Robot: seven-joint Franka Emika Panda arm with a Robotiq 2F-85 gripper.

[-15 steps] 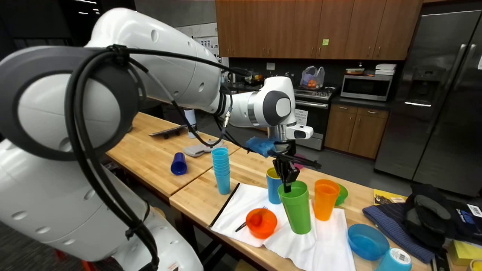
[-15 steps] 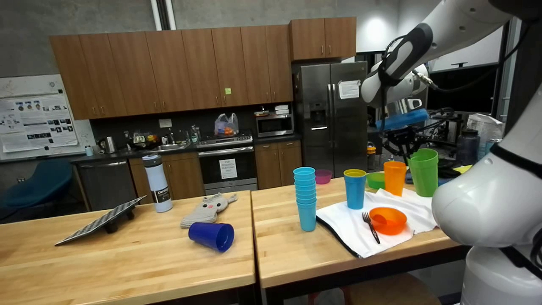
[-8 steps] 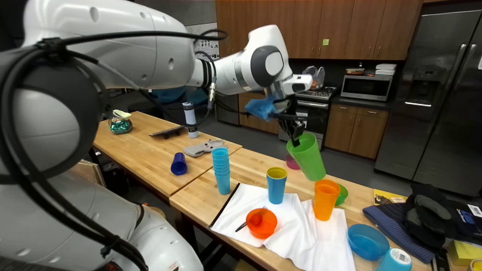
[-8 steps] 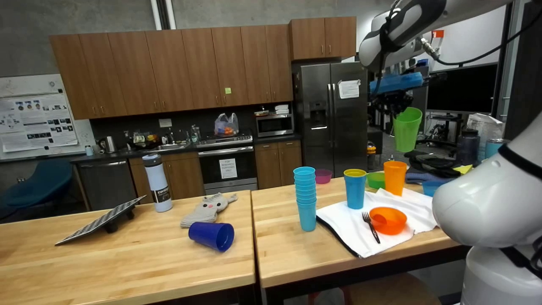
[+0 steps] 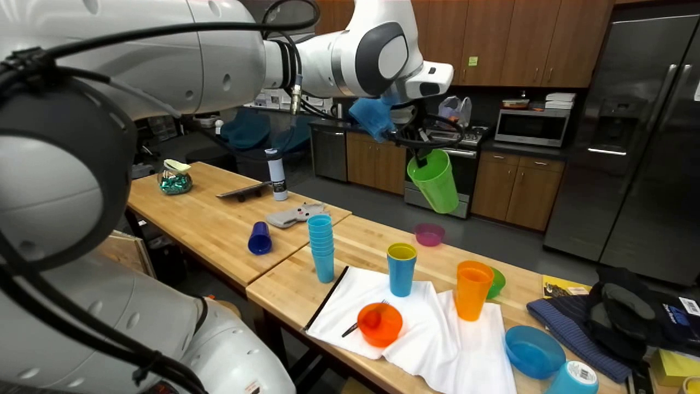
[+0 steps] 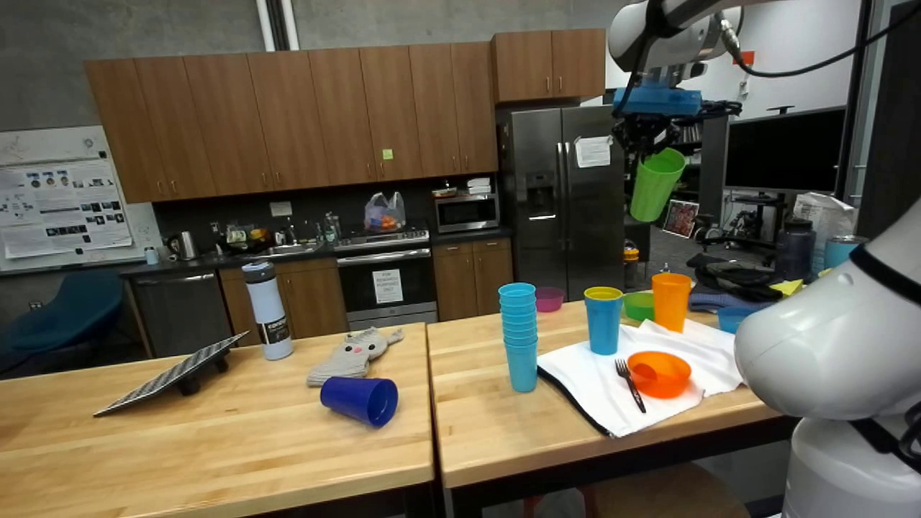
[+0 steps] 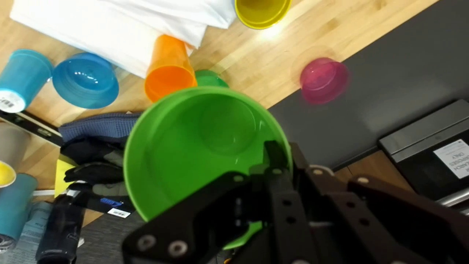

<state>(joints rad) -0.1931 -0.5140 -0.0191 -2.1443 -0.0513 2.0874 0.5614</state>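
— Pincer (image 7: pixel 287 157) state first: is anything held?

— Yes, the green tumbler (image 5: pixel 437 185). Its rim is pinched narrowly: one finger is seen inside the mouth, the other outside, with only the thin wall caught between them.

— Where is the tumbler placed?

— In mid-air, touched only by the pincer, well above the worktop (image 5: pixel 361 246). Since it is gripped at one edge of the rim, its bulk is hung below and to one side of the fingertips, leftward in the wrist view.

— And the long axis?

— Tilted, not upright. The mouth is turned up toward the pincer, while in an exterior view the base (image 6: pixel 642 212) is pointed to the lower left.

— Any second arm?

— Only one arm (image 5: pixel 213 65) is seen, and the tumbler is held at its end.

— What is found beneath and around?

— An orange tumbler (image 5: pixel 473 290) is stood on a white cloth (image 5: pixel 424 323), with a green bowl (image 5: pixel 496 283) just beside it. A blue tumbler with a yellow inside (image 5: pixel 402 271) is set upright there, along with an orange bowl (image 6: pixel 658 374) and a black fork (image 6: pixel 630 386). A magenta bowl (image 5: pixel 430 235) is placed near the worktop's edge. Farther off, light-blue cups (image 6: pixel 519 338) are stacked, and a dark-blue cup (image 6: pixel 360 401) is laid on its side.
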